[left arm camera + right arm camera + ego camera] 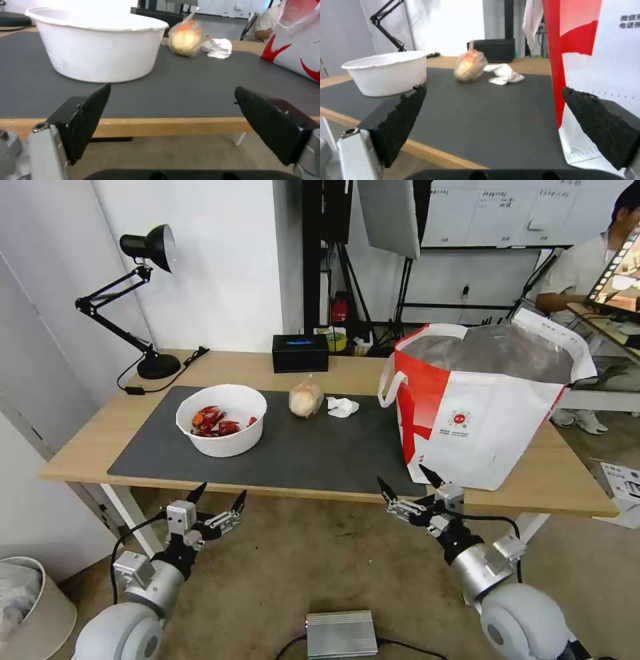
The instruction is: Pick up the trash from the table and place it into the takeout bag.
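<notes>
On the table's (100,443) dark mat stands a white bowl (221,420) of red crayfish shells, with a small clear bag holding a pale bun (305,399) and a crumpled white tissue (343,407) to its right. The white-and-red takeout bag (480,407) stands open at the table's right end. My left gripper (217,499) hangs open just off the front edge, before the bowl (100,47). Open too, my right gripper (410,483) sits at the front edge beside the takeout bag (603,50). The bun bag (470,65) and tissue (505,73) lie beyond it.
A black rectangular box (300,353) sits at the back edge and a black desk lamp (143,300) at the back left. A silver box (341,633) lies on the carpet between my arms, and a white bin (30,607) stands at the lower left.
</notes>
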Controlling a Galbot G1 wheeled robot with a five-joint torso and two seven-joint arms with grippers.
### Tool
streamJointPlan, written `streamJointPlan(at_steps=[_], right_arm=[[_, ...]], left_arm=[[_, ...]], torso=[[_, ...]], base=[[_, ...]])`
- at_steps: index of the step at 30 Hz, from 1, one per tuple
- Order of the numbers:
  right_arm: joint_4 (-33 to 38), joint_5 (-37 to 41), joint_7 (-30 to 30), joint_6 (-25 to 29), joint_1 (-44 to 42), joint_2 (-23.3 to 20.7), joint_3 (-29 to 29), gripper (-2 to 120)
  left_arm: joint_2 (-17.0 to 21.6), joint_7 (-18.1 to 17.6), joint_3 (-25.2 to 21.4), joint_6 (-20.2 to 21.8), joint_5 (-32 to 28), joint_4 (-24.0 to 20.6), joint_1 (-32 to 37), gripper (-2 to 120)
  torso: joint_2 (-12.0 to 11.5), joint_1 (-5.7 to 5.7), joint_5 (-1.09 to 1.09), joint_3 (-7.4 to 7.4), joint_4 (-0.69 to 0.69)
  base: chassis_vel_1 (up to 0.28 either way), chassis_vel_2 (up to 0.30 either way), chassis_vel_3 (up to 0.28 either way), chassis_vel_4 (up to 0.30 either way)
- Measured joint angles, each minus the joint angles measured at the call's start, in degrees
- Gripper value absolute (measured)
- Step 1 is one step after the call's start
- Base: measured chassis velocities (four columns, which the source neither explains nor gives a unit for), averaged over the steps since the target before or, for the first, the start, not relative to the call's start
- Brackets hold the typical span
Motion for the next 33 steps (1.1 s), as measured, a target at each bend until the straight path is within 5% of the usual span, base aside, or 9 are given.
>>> streamJointPlan(at_steps=[33], right_arm=[[-0.9, -0.9, 0.7, -0.2, -1.7, 2.9, -4.8, 100]], left_arm=[[-0.1, -1.8, 0.3, -0.4, -0.3, 0.9, -1.4, 100]], torso=[[0.0, 0.00, 0.00, 0.00, 0.00]], base=[[0.000, 0.000, 0.000, 0.000]])
